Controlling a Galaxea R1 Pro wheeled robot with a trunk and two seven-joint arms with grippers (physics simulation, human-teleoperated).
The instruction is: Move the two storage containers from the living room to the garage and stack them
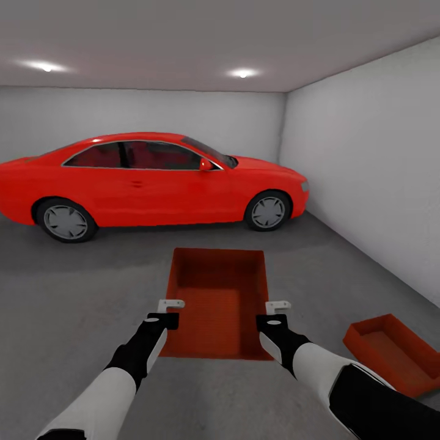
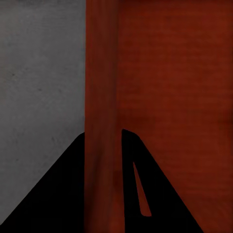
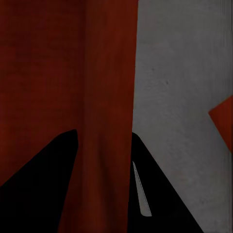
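In the garage, the left gripper [image 1: 170, 304] and right gripper [image 1: 278, 304] each clamp a side wall of an orange-red storage container [image 1: 217, 299] held before the red car [image 1: 153, 180]; the second container [image 1: 391, 351] sits on the grey floor [image 1: 73, 293] at right.

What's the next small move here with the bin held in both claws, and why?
Probably turn right and carry the held container toward the second container on the concrete floor. The left claw and right claw each straddle a side wall of the held bin, and the other bin sits apart at the right near the white wall, so stacking needs them lined up first.
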